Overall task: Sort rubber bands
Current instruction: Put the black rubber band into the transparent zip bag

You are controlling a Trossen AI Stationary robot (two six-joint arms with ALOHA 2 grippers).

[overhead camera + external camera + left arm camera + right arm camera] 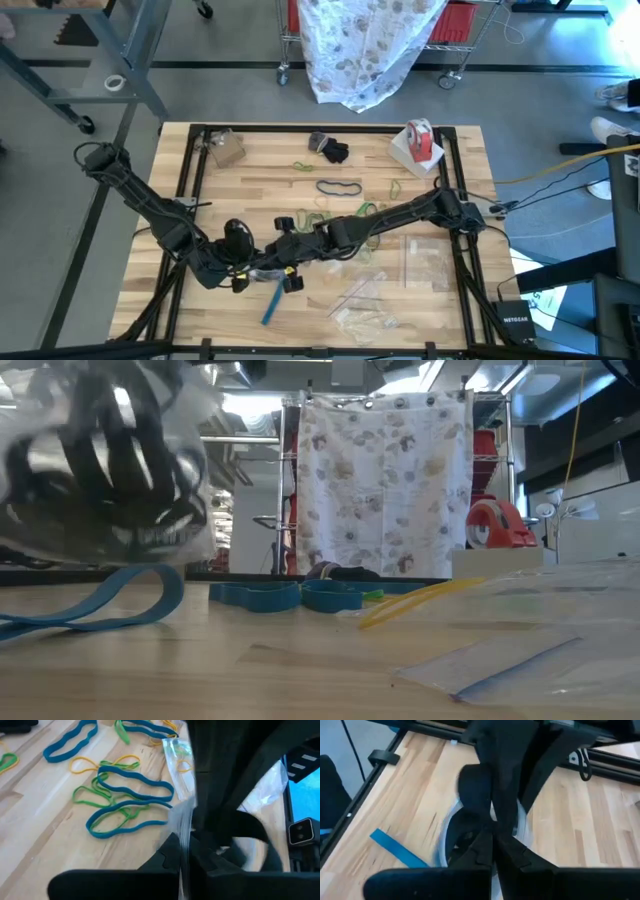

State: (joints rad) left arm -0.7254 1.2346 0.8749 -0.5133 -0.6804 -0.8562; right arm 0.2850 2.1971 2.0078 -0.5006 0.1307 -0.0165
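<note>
Both pincers meet over the near-left part of the desk (250, 165), each clamped tight on an edge of one clear bag (100, 460) that hangs between them with black bands inside; the left pincer (243, 280) and the right pincer (290, 248) sit close together. Most rubber bands (125, 800), teal-blue, green and yellow, lie loose mid-desk, with a black band (338, 187) farther back and a blue strip (273, 300) near the front edge. The risk is judged to be the thin bag slipping or tearing if the arms pull apart unevenly, spilling the sorted black bands back among the others; a sagging bag could also drag loose bands.
</note>
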